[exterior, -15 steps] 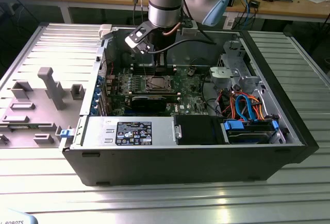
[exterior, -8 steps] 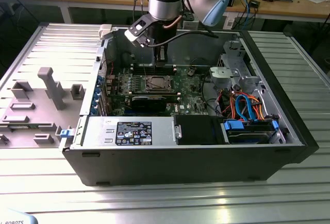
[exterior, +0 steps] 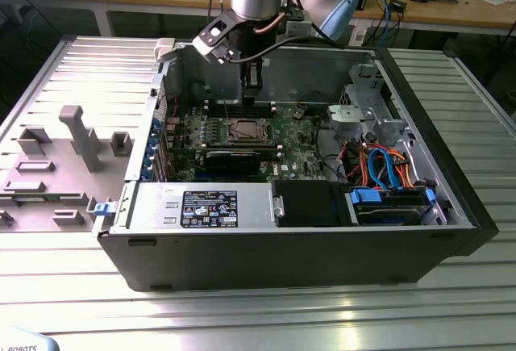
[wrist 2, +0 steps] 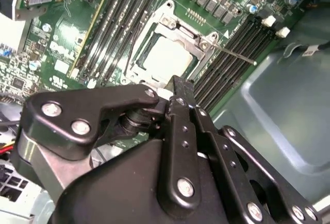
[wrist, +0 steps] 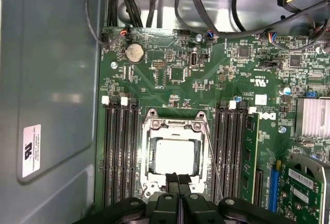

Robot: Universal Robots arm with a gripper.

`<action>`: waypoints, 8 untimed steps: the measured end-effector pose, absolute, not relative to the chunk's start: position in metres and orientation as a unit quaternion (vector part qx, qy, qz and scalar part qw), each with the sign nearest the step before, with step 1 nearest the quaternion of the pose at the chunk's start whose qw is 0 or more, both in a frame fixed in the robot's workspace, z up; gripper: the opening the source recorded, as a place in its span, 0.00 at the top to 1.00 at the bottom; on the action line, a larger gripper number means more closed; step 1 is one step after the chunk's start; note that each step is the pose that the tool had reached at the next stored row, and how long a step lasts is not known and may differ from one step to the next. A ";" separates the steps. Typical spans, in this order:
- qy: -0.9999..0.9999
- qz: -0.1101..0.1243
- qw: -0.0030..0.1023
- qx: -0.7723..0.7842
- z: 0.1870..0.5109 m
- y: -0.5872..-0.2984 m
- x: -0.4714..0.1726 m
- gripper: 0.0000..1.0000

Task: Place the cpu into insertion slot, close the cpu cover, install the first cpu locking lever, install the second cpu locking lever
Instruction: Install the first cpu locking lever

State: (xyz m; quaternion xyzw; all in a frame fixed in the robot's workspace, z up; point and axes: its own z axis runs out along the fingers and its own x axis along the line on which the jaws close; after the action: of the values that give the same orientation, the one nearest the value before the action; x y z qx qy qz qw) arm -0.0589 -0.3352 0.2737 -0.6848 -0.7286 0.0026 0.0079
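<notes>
Now the gripper (wrist: 178, 178), closed with nothing between its fingers, hangs just above the cpu (wrist: 174, 156).

In the exterior view, the insertion slot (exterior: 244, 131) lies open from above; at its twelve o'clock the gripper (exterior: 252, 98) hangs close, fingers together; at six a long black card (exterior: 232, 160) stands proud; at three low board lies open, the drive cage (exterior: 363, 113) and cables (exterior: 379, 165) well away; at nine are low board parts, the case wall (exterior: 167, 85) well away.
</notes>
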 end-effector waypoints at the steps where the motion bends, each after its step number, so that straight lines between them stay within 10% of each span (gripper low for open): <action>1: -0.733 0.003 0.008 -0.681 0.274 -0.335 -0.059 0.89; 8: -0.748 0.003 0.008 -0.663 0.274 -0.335 -0.059 0.89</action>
State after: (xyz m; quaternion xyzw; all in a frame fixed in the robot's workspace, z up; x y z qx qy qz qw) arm -0.0590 -0.3352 0.2738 -0.6635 -0.7481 0.0029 0.0078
